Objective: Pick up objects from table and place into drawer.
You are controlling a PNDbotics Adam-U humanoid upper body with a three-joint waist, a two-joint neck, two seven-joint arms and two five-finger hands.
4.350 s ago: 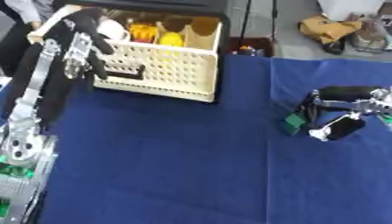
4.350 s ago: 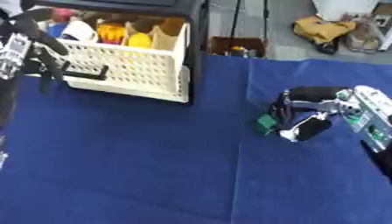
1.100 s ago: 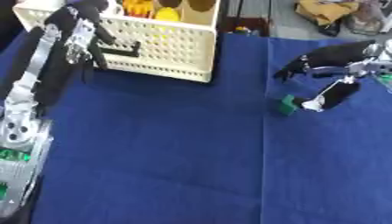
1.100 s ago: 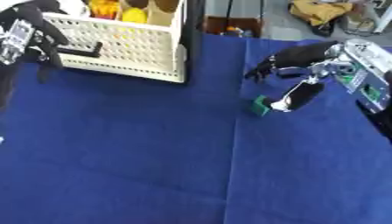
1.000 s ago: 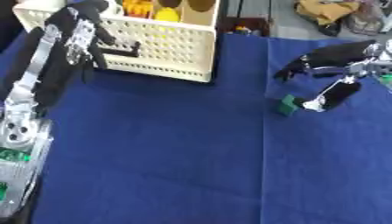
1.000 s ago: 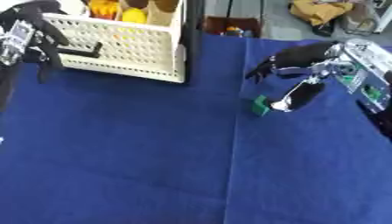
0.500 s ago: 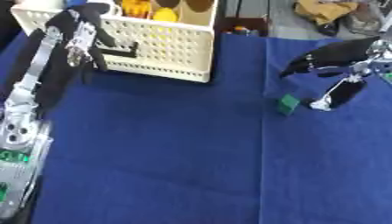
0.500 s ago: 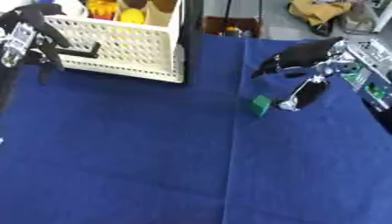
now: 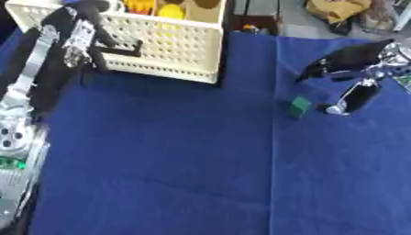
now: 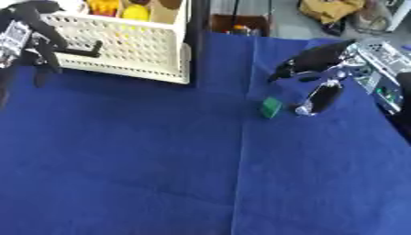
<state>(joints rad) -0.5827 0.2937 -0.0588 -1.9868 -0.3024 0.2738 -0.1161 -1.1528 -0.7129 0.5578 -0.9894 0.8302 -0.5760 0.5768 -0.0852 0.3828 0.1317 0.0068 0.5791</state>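
A small green block [image 9: 299,106] lies on the blue cloth [image 9: 185,160] right of centre. My right hand [image 9: 351,69] hovers just right of and above it, open, fingers spread towards the block and thumb pointing down beside it, not touching. My left hand [image 9: 84,32] is at the upper left against the front of the cream perforated drawer basket [image 9: 152,50], fingers curled on its black handle [image 9: 124,49]. Yellow and orange items [image 9: 157,7] lie inside the basket.
Beyond the cloth's far edge are a brown box [image 9: 253,25] and a tan bundle [image 9: 341,11] on the floor. My left arm runs down the left edge of the view. The blue cloth stretches wide towards the near side.
The right hand has let go of the green block, opened and lifted a little; the block now lies alone on the cloth. The camera has tilted, shifting the scene. The left hand stays at the basket.
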